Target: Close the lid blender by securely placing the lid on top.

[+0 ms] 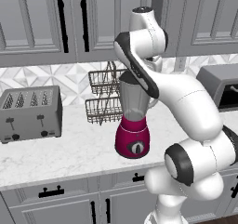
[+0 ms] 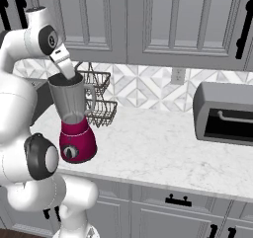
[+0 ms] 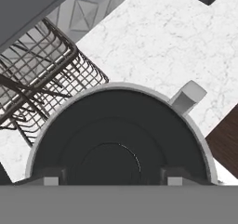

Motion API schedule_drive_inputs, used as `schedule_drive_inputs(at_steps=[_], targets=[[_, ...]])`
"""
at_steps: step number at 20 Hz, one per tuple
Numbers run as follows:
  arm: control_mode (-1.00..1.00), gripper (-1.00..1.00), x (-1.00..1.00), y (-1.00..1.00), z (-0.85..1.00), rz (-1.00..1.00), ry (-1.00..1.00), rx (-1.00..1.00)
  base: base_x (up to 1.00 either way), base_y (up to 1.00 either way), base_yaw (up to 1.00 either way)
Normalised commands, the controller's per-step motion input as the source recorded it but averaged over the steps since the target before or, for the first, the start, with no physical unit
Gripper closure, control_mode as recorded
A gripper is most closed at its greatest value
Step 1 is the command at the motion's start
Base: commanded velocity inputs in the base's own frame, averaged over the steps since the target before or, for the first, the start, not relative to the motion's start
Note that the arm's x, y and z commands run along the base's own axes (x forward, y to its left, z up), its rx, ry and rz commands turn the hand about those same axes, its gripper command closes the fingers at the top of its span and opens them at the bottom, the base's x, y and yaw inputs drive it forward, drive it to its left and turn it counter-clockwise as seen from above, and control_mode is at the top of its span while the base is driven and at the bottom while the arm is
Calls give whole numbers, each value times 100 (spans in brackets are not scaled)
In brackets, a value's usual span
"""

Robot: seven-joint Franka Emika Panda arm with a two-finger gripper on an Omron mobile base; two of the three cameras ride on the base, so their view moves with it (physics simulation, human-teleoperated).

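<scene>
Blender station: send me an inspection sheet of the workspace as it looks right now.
Surface: white marble counter, mostly bare.
Job's things: blender upright on the counter, red base, clear jar; black lid covers the jar's mouth in the hand view.
Clutter: toaster at left; wire rack behind the blender; toaster oven at right.
Gripper: gripper directly above the jar; whether it is open or shut cannot be told.
Cables: nothing seen.
Surroundings: grey cabinets above, tiled backsplash, wall outlet.
</scene>
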Motion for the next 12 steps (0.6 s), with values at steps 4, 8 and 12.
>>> schedule_drive_inputs(at_steps=[4, 8, 12], targets=[[-100, -100, -3, 0, -4, 4, -2, 0, 0, 0, 0], [-100, -100, -35, -1, 0, 6, -11, 2, 0, 0, 0], [-100, -100, -53, -12, 0, 5, -15, 6, 0, 0, 0]])
